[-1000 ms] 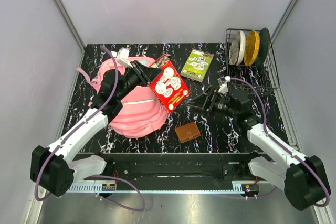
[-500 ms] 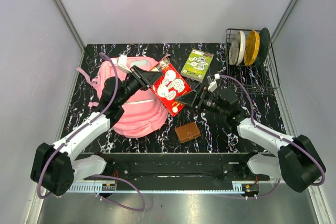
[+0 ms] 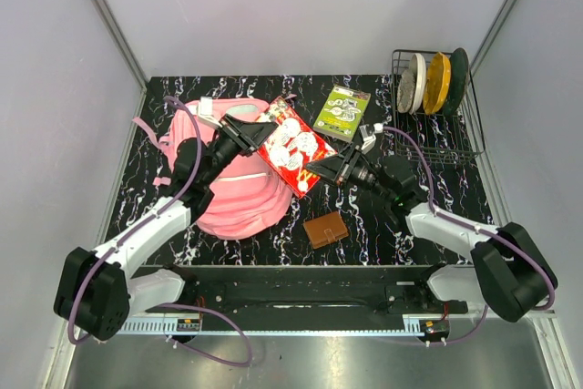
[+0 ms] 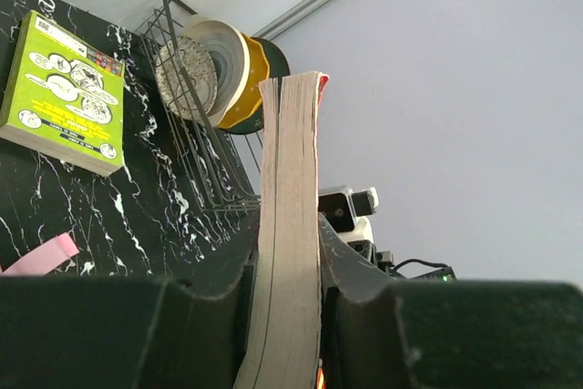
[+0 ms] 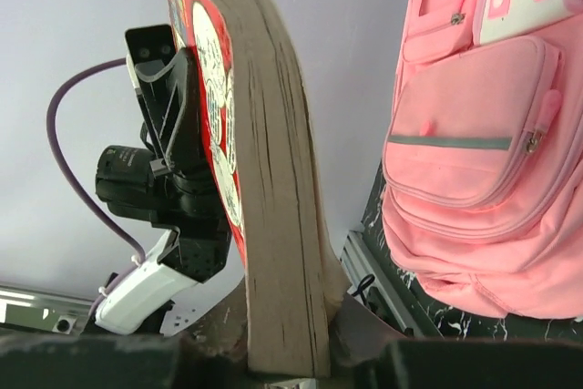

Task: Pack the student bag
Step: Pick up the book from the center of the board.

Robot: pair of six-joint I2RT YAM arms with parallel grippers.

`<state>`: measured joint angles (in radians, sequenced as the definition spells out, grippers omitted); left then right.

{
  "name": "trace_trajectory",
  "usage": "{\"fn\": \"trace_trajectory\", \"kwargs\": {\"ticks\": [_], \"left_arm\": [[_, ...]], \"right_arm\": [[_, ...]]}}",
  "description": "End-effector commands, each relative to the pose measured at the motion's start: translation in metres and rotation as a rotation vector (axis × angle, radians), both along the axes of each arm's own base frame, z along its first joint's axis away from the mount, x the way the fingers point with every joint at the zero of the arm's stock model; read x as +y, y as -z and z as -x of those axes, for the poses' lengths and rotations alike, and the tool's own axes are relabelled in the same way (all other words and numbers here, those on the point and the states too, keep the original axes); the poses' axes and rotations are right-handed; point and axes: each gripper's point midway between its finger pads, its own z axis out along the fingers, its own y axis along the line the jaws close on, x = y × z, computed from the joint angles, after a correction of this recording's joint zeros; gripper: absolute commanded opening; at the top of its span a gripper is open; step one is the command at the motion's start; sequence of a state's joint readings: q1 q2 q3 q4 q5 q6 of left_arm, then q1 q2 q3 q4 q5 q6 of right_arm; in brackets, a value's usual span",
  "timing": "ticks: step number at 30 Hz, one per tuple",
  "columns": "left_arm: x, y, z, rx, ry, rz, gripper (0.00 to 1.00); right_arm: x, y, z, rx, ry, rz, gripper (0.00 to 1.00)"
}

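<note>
**Red book [image 3: 293, 146] held at both edges between the two grippers**
The left gripper [image 3: 258, 134] is clamped on one edge of the thick book and the right gripper [image 3: 319, 168] is closed on the opposite edge. The book is probably being steadied or passed across so that it can be angled into the bag. The pink student bag [image 3: 232, 198] lies beneath and behind the left gripper, and no opening can be made out. A green book [image 3: 342, 112] lies beyond the right gripper, and a brown wallet [image 3: 325, 230] lies on its near side.
</note>
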<state>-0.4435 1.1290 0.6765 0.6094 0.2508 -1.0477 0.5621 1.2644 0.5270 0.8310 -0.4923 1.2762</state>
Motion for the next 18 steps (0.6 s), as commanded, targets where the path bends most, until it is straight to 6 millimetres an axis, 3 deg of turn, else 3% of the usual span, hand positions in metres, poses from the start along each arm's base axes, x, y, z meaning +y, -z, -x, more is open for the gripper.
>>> {"fn": "trace_trajectory", "kwargs": {"ticks": [1, 2, 3, 4, 5, 6, 7, 8, 9, 10, 11, 12, 13, 15, 16, 18], "left_arm": [[-0.009, -0.013, 0.012, -0.052, 0.067, 0.048, 0.00], [-0.009, -0.010, 0.012, -0.046, 0.068, 0.041, 0.04], [-0.010, -0.008, 0.012, -0.043, 0.069, 0.031, 0.17], [-0.010, 0.000, 0.012, -0.018, 0.074, 0.004, 0.39], [-0.011, -0.003, 0.012, -0.042, 0.071, -0.041, 0.59], [-0.010, 0.000, 0.011, -0.039, 0.066, -0.085, 0.72], [-0.008, 0.021, 0.010, 0.034, 0.057, -0.166, 0.80], [-0.003, 0.013, 0.008, -0.015, 0.035, -0.242, 0.99], [0.002, 0.018, 0.008, -0.007, 0.021, -0.297, 0.99], [0.012, 0.041, 0.009, 0.071, -0.008, -0.387, 0.99], [0.022, 0.038, 0.009, 0.034, -0.040, -0.467, 0.99], [0.031, 0.046, 0.011, 0.057, -0.066, -0.522, 0.99], [0.047, 0.068, 0.015, 0.134, -0.105, -0.612, 0.99], [0.062, 0.073, 0.022, 0.112, -0.118, -0.729, 0.99], [0.071, 0.089, 0.031, 0.166, -0.109, -0.795, 0.99], [0.076, 0.098, 0.039, 0.175, -0.070, -0.873, 0.99]], "right_arm": [[-0.002, -0.041, 0.007, -0.128, -0.004, -0.091, 0.18], [-0.002, -0.038, 0.006, -0.112, 0.002, -0.070, 0.10], [-0.003, -0.038, 0.005, -0.111, 0.014, -0.054, 0.03], [-0.006, -0.046, 0.006, -0.151, 0.032, -0.036, 0.00], [-0.008, -0.031, 0.003, -0.095, 0.047, 0.022, 0.00], [-0.012, -0.030, -0.001, -0.088, 0.086, 0.052, 0.00], [-0.018, -0.039, -0.001, -0.122, 0.118, 0.076, 0.00], [-0.023, -0.017, -0.002, -0.043, 0.146, 0.159, 0.00], [-0.033, -0.013, -0.011, -0.025, 0.224, 0.196, 0.00], [-0.042, -0.018, -0.010, -0.042, 0.262, 0.220, 0.00], [-0.050, 0.000, -0.009, 0.015, 0.290, 0.285, 0.00], [-0.060, 0.004, -0.015, 0.032, 0.355, 0.312, 0.00], [-0.067, 0.004, -0.014, 0.036, 0.382, 0.323, 0.00], [-0.078, 0.016, -0.015, 0.075, 0.431, 0.365, 0.00], [-0.082, 0.019, -0.015, 0.081, 0.442, 0.370, 0.00], [-0.087, 0.032, -0.014, 0.114, 0.457, 0.400, 0.00]]}}
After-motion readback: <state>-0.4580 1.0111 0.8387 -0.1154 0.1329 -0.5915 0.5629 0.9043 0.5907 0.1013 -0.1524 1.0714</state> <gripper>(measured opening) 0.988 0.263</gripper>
